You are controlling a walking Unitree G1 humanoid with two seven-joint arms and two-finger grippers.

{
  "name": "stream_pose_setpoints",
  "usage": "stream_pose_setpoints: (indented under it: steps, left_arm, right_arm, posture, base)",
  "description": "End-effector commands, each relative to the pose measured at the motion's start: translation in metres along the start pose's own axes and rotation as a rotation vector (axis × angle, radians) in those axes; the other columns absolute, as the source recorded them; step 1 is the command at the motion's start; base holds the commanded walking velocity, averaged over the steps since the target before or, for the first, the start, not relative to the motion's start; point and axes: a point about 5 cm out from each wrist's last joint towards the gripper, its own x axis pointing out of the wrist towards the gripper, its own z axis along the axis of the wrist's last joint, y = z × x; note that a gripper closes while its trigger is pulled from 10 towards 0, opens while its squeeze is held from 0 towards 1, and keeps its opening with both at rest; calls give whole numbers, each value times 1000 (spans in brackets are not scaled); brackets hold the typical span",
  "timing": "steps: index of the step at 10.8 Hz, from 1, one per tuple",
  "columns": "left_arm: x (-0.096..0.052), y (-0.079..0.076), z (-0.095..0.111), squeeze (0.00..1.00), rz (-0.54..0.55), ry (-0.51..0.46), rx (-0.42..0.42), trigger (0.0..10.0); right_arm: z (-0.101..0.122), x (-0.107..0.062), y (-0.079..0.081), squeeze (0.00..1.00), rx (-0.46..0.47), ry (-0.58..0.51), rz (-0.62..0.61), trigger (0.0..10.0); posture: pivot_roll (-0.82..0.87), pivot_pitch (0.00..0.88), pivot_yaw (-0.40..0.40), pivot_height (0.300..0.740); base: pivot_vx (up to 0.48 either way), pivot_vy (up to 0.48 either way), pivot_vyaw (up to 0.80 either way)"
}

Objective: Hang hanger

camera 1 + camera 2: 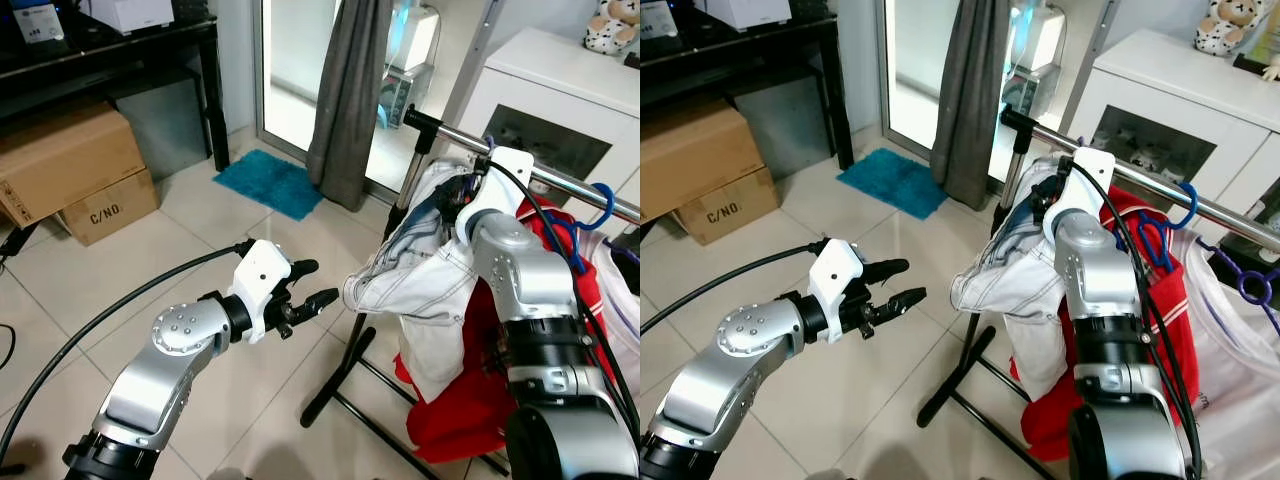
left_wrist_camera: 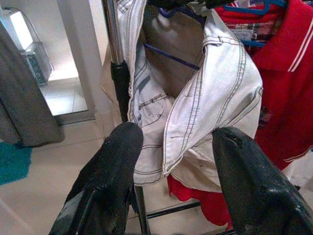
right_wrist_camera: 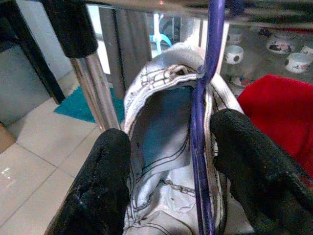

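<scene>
the clothes rack [image 1: 560, 180] is standing on the tiled floor [image 1: 200, 250] with its steel rail running across the upper right, already carrying a red garment [image 1: 470, 410] and 2 blue hangers hooked over it, so it is serving as the place where the hanger belongs. the white shirt [image 1: 420, 280] is drooping from the far left end of that rail, just beside the upright post, riding on the purple hanger [image 3: 203, 147], whose stem is running up toward the rail in the right wrist view. the right gripper [image 3: 171, 166] is reaching up under the rail with its fingers [image 3: 249, 166] spread either side of that stem and the collar, not visibly pinching it; whether the hook is already sitting on the rail is hard to tell. the left gripper [image 1: 305, 290] is hovering close to the rack, well above the floor, fingers parted and holding nothing, probably waiting to steady the cloth. on the cardboard box [image 1: 105, 205] under the black bench, the printing is reading "c/no". a neck label in the red garment is too small to read.
</scene>
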Motion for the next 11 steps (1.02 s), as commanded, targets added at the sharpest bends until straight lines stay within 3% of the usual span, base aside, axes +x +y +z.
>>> stream_pose_setpoints:
  steps: [1, 3, 8, 11]
  left_arm:
    - [1, -2, 3, 0, -14, -7, 4, 10000]
    - [1, -1, 4, 0, -11, -7, 3, 10000]
    - [4, 2, 4, 0, -11, -2, 10, 10000]
    - [4, 4, 5, 0, -8, -1, 20, 10000]
  right_arm:
    - [5, 3, -1, 0, 0, -17, -8, 10000]
    - [7, 5, 1, 0, 3, -20, -2, 10000]
    - [-24, 16, 7, 0, -21, 80, 30, 10000]
    - [-30, 19, 2, 0, -33, 95, 28, 10000]
  posture:
    - [54, 0, -82, 740]
    - [53, 0, -79, 740]
    - [57, 0, -71, 740]
    - [63, 0, -72, 740]
  base:
    - [0, 0, 0]
    - [0, 0, 0]
    - [0, 0, 0]
    - [0, 0, 0]
